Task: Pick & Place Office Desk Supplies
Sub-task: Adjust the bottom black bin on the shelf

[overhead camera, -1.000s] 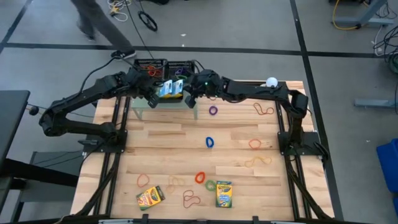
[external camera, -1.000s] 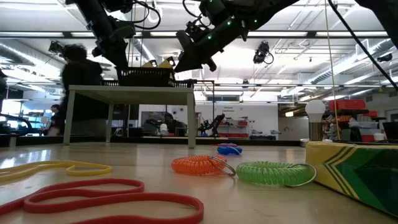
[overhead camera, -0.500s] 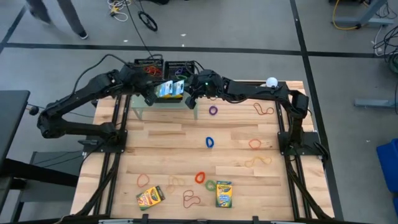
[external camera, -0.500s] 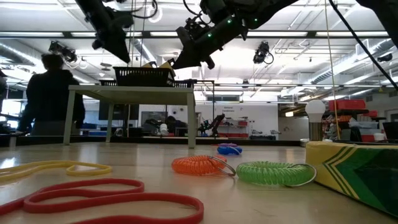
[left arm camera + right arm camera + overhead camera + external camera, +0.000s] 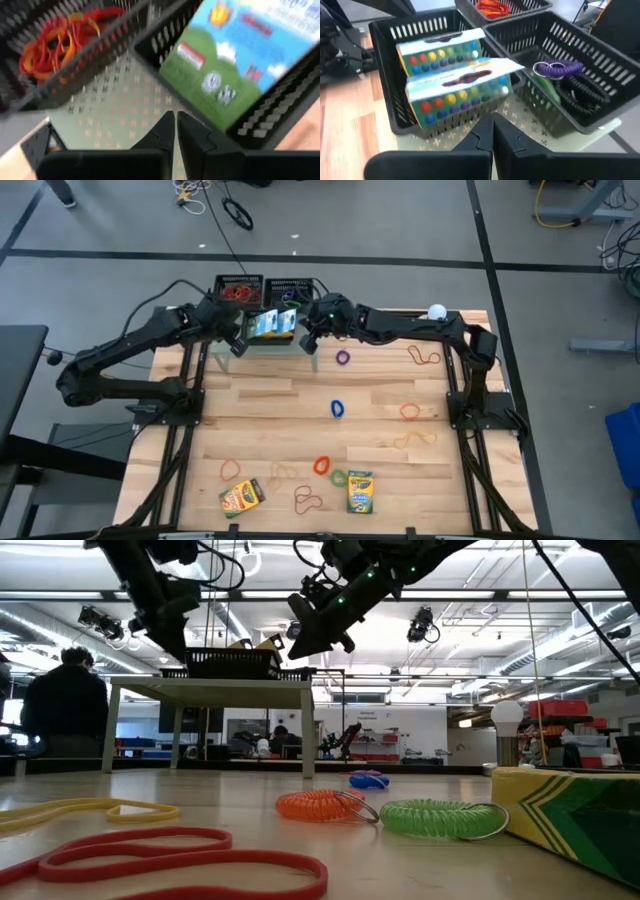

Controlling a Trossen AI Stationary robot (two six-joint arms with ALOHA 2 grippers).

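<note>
Hovering empty by crayon-box tray [image 5: 420, 95]: left gripper [image 5: 175, 131], right gripper [image 5: 492, 131], jaws pinched shut. Next: fetch crayon box [image 5: 359, 491] off table.

Heads up, your left wrist view's blurry: the crayon box [image 5: 235, 60] past the fingers is unreadable and edge-cropped.

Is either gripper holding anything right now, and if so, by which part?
Nothing is held. The left gripper and right gripper are both shut with nothing between the fingers, near the black trays on the shelf.
</note>
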